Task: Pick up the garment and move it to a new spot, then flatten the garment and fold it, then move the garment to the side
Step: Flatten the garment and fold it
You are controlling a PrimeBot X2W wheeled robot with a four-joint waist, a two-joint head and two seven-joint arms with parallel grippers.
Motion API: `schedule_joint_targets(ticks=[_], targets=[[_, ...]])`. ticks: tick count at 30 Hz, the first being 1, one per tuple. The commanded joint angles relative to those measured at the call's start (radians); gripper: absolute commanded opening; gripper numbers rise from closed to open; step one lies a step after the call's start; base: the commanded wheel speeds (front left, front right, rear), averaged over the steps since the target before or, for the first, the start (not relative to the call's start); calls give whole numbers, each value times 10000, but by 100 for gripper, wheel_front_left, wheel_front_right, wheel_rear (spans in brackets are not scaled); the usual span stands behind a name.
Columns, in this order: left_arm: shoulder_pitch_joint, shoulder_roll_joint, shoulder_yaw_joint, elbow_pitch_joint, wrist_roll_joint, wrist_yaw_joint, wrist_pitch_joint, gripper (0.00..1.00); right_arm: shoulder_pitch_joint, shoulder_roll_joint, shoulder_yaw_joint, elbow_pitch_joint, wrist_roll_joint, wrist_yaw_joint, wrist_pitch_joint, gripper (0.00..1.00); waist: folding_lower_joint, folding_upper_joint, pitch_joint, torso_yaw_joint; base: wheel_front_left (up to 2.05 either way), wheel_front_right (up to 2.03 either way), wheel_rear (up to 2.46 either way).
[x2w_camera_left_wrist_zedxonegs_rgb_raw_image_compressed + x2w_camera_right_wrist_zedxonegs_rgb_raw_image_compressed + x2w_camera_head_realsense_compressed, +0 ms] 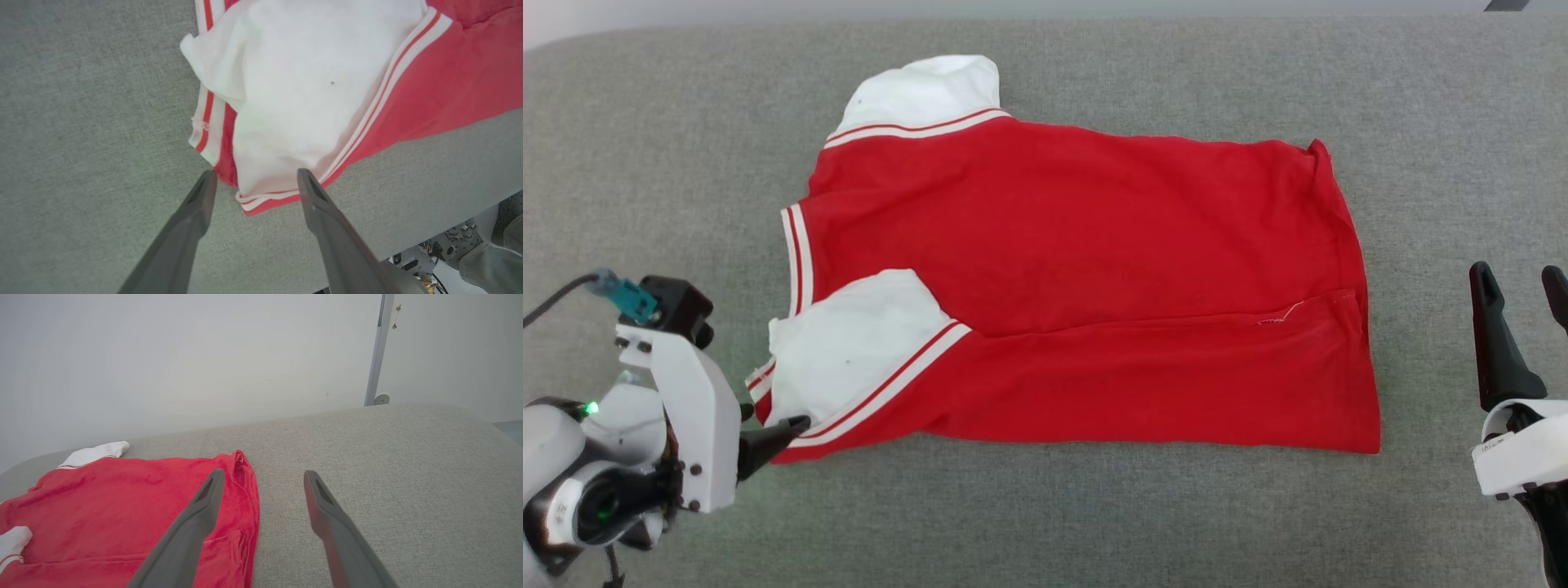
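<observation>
The garment [1078, 278] lies flat mid-desk [1094, 523], collar end left and hem right. Its near side is turned over, so a white sleeve shows. The left gripper [253, 179] sits low at the near-left corner, its jaws spread either side of the striped edge, probably to pinch it for a fold. The right gripper [1516, 273] hovers just right of the hem, jaws spread and empty.

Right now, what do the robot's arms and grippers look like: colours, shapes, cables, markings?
The left gripper and right gripper each have two long dark grey fingers tapering to points, with a slot near each tip. The left wrist has a white housing, a teal connector on a dark cable and a green light. The right wrist is a rounded white cuff.
</observation>
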Motion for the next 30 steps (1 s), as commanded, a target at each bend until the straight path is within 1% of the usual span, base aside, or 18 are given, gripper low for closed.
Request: schedule_joint_targets(ticks=[1,2,6,10,12,17,22,23,24,25,28,30], targets=[[138,160,-19,-318,25,244,59,100,-59,33,-11,-62,13,-17,-72,100,0,0,16,-21,0,0,0],[190,225,-63,-523,19,353,111,100,-69,34,-13,-84,17,-17,-97,100,0,0,21,-28,0,0,0],[305,389,-204,-913,303,555,108,100,-95,38,-13,-181,93,-17,-108,100,0,0,51,-70,0,0,0],[405,333,-368,-765,525,589,48,100,-113,39,23,-224,161,-17,-110,100,0,0,95,-121,0,0,0],[463,267,-460,-614,594,523,74,100,-135,41,27,-244,188,-17,-119,100,0,0,115,-142,0,0,0],[492,-88,-660,36,911,209,-75,100,-158,40,-7,-242,242,-17,-92,100,0,0,156,-166,0,0,0],[388,-884,-656,1091,949,-455,-483,100,-191,41,138,-202,310,-17,112,100,0,0,158,-182,0,0,0],[404,-1022,-634,1330,861,-587,-526,59,-129,41,180,-180,329,-17,241,100,0,0,154,-195,0,0,0],[396,-1127,-644,1547,867,-784,-580,7,-69,40,268,-211,292,-17,378,100,0,0,149,-213,0,0,0],[426,-1245,-645,1755,766,-893,-572,0,-3,41,319,-242,308,-17,535,100,0,0,146,-230,0,0,0],[451,-1483,-700,2164,757,-1289,-615,0,304,41,506,-186,353,-17,1448,100,0,0,131,-273,0,0,0],[445,-1604,-726,2395,734,-1448,-593,0,534,4,643,-90,464,-17,2196,100,0,0,111,-274,0,0,0]])
